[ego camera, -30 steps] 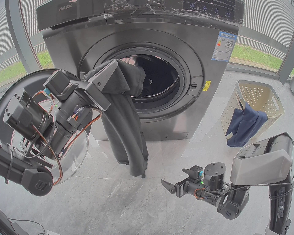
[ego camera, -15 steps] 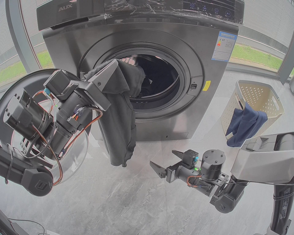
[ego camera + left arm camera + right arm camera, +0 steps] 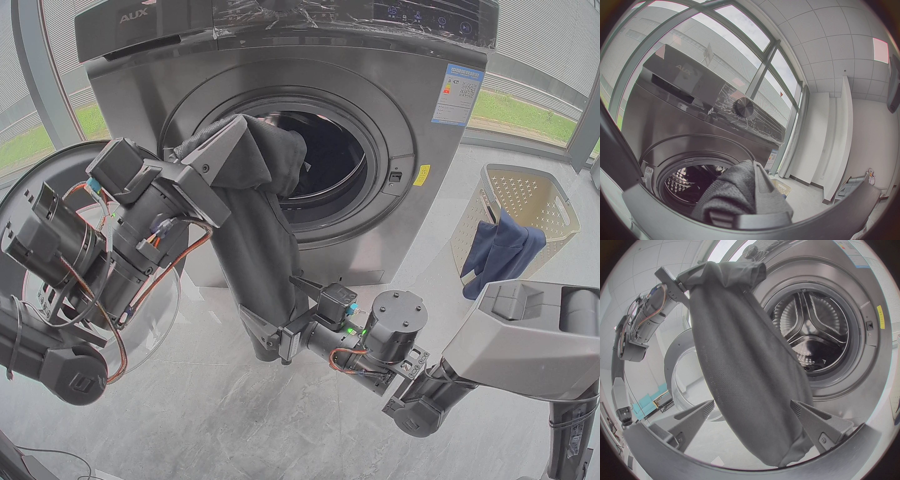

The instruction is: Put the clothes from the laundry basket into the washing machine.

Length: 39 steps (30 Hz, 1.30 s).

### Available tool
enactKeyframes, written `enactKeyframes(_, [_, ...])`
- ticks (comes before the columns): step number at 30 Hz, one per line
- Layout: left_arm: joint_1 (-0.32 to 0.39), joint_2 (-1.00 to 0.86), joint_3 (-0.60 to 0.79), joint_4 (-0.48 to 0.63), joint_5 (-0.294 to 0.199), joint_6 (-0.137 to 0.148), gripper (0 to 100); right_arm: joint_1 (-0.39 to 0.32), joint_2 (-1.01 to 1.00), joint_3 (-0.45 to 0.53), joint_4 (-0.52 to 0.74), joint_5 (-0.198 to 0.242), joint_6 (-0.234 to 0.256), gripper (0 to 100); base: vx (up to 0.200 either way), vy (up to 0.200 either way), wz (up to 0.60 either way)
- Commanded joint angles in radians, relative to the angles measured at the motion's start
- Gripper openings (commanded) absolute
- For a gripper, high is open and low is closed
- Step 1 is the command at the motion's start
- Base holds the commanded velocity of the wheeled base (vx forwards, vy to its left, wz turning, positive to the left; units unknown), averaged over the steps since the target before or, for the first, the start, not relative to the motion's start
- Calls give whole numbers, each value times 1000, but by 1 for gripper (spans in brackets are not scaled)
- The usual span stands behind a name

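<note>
Grey cloth, a dark garment (image 3: pixel 256 250), hangs from my left gripper (image 3: pixel 234 134), which is clamped on its top at the mouth of the washing machine (image 3: pixel 387 112). Its loose end droops well below the opening. My right gripper (image 3: pixel 275 306) sits low, arm stretched across, jaws wide apart on either side of that end, gripping nothing. Next, I judge, I should close there and lift it into the drum (image 3: pixel 325 162). A blue garment (image 3: pixel 500 253) drapes over the basket (image 3: pixel 550 194) rim.

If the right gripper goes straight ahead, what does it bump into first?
Probably the grey garment: it hangs right between the right gripper's open fingers, so they would touch it almost at once.
</note>
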Motion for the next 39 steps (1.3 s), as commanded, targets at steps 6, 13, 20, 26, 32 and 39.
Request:
enactKeyframes(6, [-40,-43,-1,0,-1,2,0,-58,136,-211,47,-15,-24,100,0,0,0])
enactKeyframes(13, [-55,-49,0,0,-1,2,0,-102,202,-376,113,-30,-45,100,0,0,0])
enactKeyframes(20, [-67,-60,2,0,-1,2,0,-112,260,-476,140,-33,-61,100,0,0,0])
enactKeyframes(26, [-77,-60,5,0,-1,2,0,-105,285,-524,142,-33,-62,100,0,0,0])
enactKeyframes(32, [-77,-55,7,0,-1,2,0,-81,279,-530,133,-30,-64,100,0,0,0])
enactKeyframes(39, [-84,-60,8,0,-1,2,0,-90,317,-623,163,-32,-64,100,0,0,0])
